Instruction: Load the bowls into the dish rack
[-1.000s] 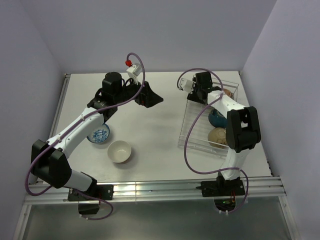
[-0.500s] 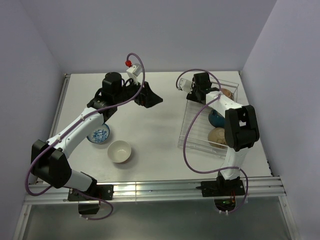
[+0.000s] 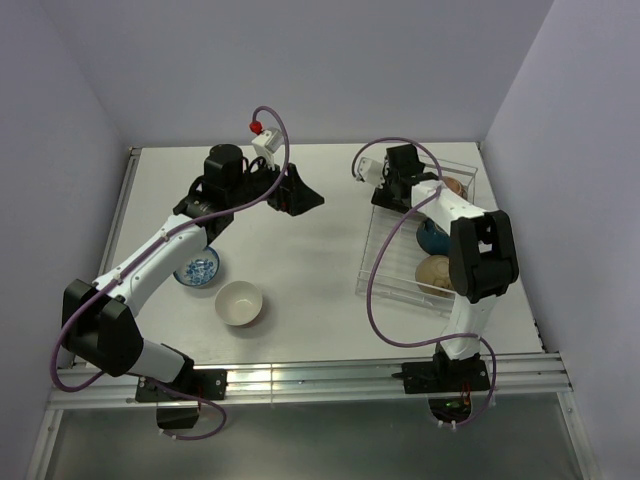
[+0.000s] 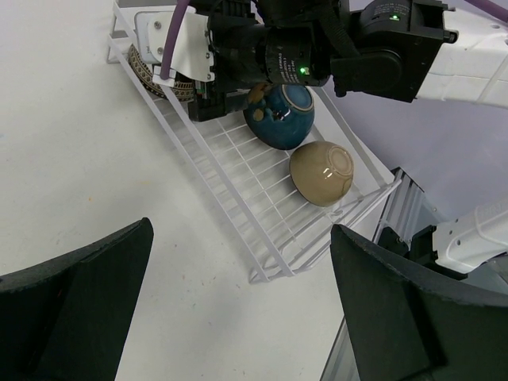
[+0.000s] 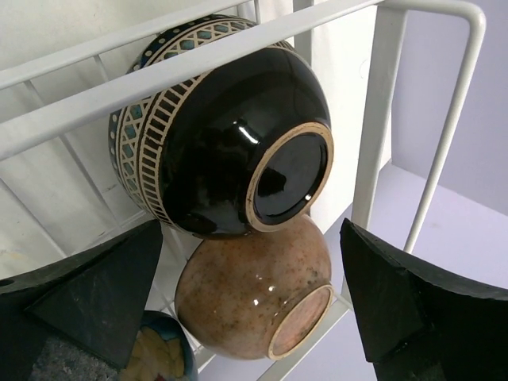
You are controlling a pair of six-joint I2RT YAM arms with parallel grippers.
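Note:
The white dish rack [image 3: 398,268] stands on the right. My right gripper [image 3: 388,190] hangs open over its far end. In the right wrist view the black bowl [image 5: 230,135], with a patterned rim, leans on its side against the rack's rib, free of my open right gripper [image 5: 251,230]. A speckled brown bowl [image 5: 254,302] lies just under it. A dark blue bowl [image 3: 435,237] and a tan bowl [image 3: 437,273] also rest in the rack. On the table lie a blue-patterned bowl [image 3: 198,268] and a cream-white bowl [image 3: 239,303]. My left gripper [image 3: 305,195] is open and holds nothing.
The left wrist view looks across bare table toward the rack [image 4: 238,182] and the right arm's wrist [image 4: 317,48]. A metal rail [image 3: 380,370] runs along the near table edge. Walls close in the back and both sides.
My right gripper has opened and let go of the black bowl, which now rests in the rack. The left arm has not moved.

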